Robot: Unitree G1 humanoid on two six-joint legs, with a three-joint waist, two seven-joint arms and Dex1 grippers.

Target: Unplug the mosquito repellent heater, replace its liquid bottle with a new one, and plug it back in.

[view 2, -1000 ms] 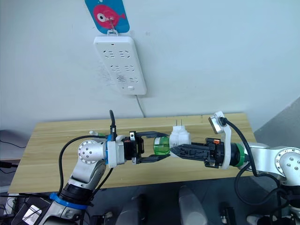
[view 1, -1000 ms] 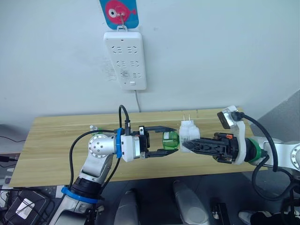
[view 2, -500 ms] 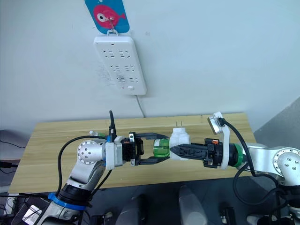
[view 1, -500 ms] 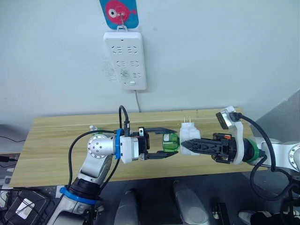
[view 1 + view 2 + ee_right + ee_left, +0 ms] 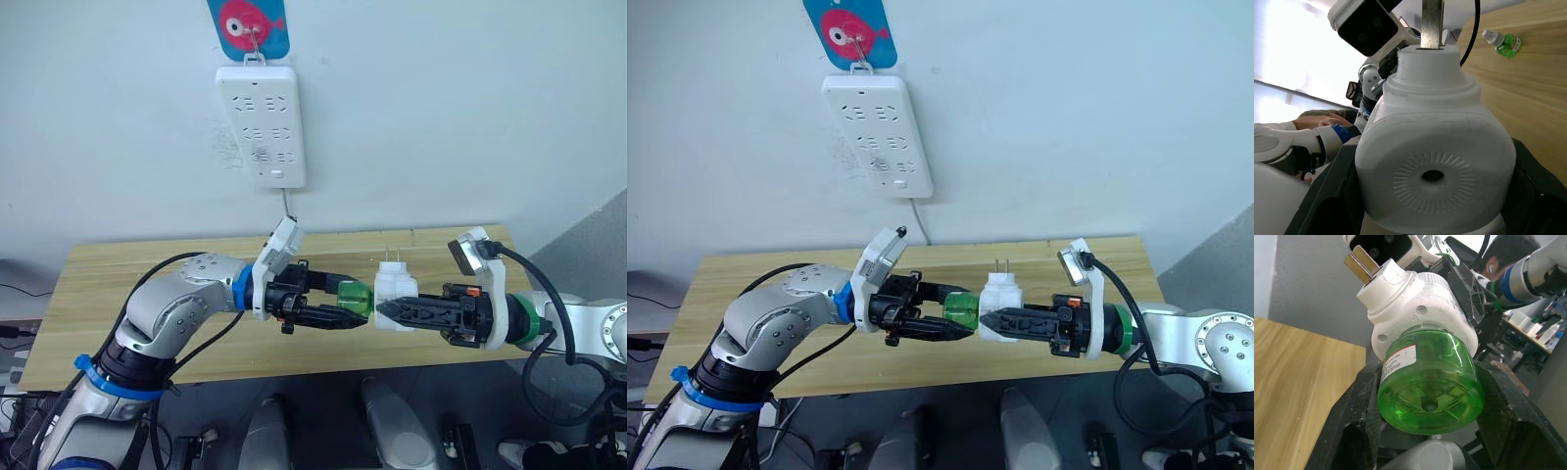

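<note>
The white mosquito repellent heater (image 5: 396, 291) hangs in the air in front of the table, prongs pointing up. My right gripper (image 5: 385, 310) is shut on its body, a black finger (image 5: 1327, 196) on either side. Its liquid bottle (image 5: 357, 297), round and translucent green, sticks out of the heater toward my left. My left gripper (image 5: 350, 303) is shut on that bottle, whose base (image 5: 1429, 404) faces the left wrist camera. The new one (image 5: 1504, 43), green with a white cap, lies on the wooden table (image 5: 108, 304).
A long white power strip (image 5: 262, 122) hangs on the wall above the table under a blue tag, its cord running down behind the tabletop. A person (image 5: 1508, 252) sits in the background of the left wrist view.
My left forearm has swung up and the wrist has rolled, so its camera now sits on top. The bottle stays between its fingers. The heater and right gripper have barely shifted.
</note>
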